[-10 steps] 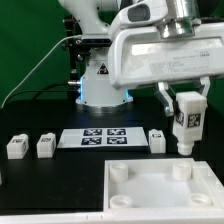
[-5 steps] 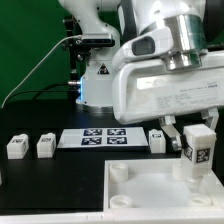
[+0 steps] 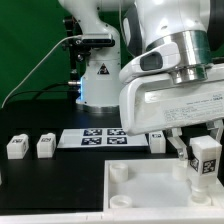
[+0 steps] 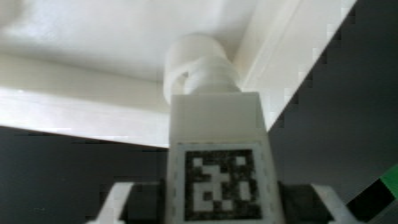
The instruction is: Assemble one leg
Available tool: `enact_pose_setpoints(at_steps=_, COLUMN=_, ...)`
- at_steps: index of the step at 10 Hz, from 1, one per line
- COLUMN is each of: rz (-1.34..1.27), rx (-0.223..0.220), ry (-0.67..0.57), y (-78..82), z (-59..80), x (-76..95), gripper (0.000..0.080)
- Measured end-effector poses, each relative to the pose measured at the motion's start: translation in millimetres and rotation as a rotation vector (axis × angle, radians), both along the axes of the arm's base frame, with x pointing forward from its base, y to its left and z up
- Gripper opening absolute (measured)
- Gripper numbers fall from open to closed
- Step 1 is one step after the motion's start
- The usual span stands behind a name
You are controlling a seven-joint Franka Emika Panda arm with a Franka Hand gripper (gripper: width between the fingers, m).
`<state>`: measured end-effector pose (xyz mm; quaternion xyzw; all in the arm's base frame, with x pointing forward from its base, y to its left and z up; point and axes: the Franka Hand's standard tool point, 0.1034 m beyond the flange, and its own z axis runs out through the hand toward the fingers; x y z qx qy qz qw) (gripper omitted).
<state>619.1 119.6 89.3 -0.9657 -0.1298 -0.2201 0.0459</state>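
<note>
My gripper (image 3: 206,158) is shut on a white leg (image 3: 205,163) with a black-and-white marker on its face. I hold it upright, its lower end at the round corner socket at the near side of the exterior view's right end of the large flat white panel (image 3: 150,190). In the wrist view the leg (image 4: 217,150) fills the middle between my fingers (image 4: 125,200), its far end meeting the round socket (image 4: 199,62) at the panel's corner (image 4: 107,50). Three more legs lie on the table: two at the exterior view's left (image 3: 16,147) (image 3: 45,146), one behind my gripper (image 3: 157,138).
The marker board (image 3: 98,138) lies flat behind the panel, in front of the robot base (image 3: 98,80). The panel has raised round sockets at its other corners, such as one at its far left in the exterior view (image 3: 120,172). A white cable runs down the exterior view's left.
My gripper has moved down and toward the exterior view's right with the leg, to the panel's near right corner socket.
</note>
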Motion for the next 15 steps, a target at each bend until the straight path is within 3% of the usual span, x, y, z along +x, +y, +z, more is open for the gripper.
enact_pose_setpoints(at_steps=3, rz=-0.004, rx=0.003, ry=-0.03, y=-0.7, z=-0.8, x=3.5, gripper=0.0291)
enact_pose_setpoints(at_steps=7, rz=-0.012, rx=0.004, ry=-0.048, y=-4.8, z=-14.8, x=2.2, gripper=0.0291)
enact_pose_setpoints(at_steps=11, rz=-0.026, rx=0.018, ry=-0.171, y=-2.0, z=-15.1, x=10.0, gripper=0.0291)
enact_pose_setpoints(at_steps=14, rz=-0.026, rx=0.018, ry=-0.166, y=-2.3, z=-15.6, x=9.7, gripper=0.0292)
enact_pose_setpoints(at_steps=15, rz=-0.026, rx=0.018, ry=-0.166, y=-2.3, z=-15.6, x=9.7, gripper=0.0459)
